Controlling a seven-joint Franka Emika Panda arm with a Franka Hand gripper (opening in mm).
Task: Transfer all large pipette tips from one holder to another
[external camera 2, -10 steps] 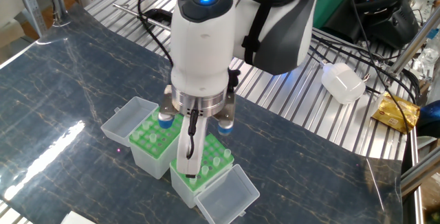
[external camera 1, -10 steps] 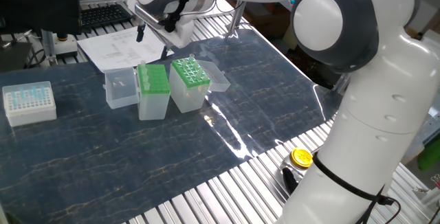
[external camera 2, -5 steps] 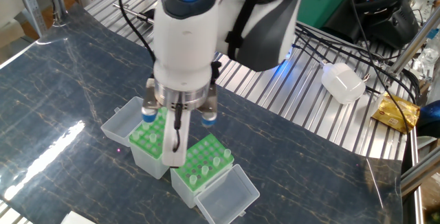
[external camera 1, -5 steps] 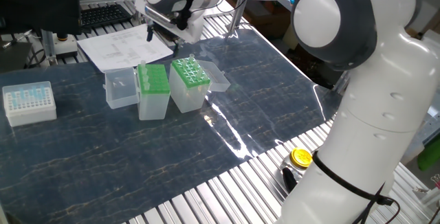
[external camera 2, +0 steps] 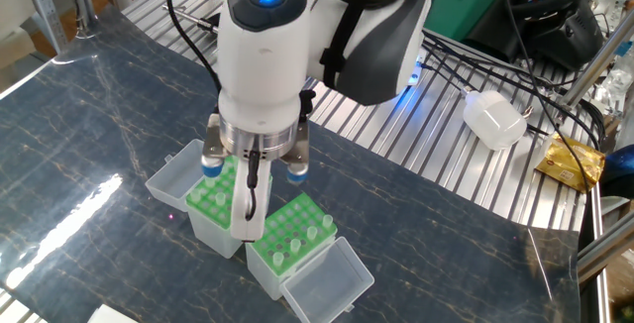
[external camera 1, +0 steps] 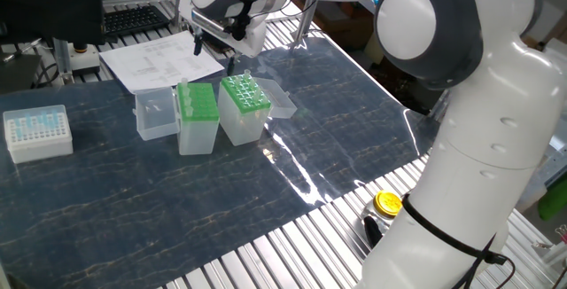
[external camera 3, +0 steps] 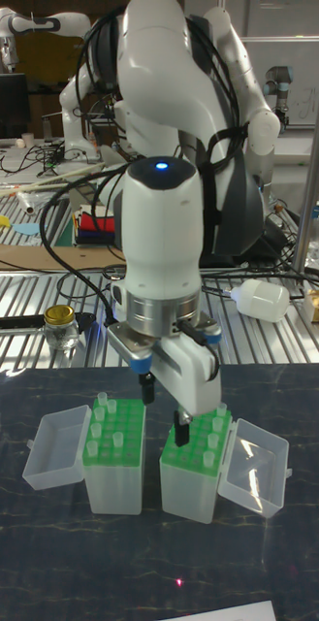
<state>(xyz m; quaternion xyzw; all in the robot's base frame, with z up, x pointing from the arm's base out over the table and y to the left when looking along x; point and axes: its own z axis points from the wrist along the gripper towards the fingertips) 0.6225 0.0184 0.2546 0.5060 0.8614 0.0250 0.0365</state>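
Tips [external camera 3: 213, 439] stand in both green-topped boxes near the mat's far edge. The gripper [external camera 3: 164, 406] hovers above them, fingers spread, nothing between them.

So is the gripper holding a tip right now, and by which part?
No. No tip shows at the gripper fingers, which are wide open, though a white mount hides the fingers in the other fixed view.
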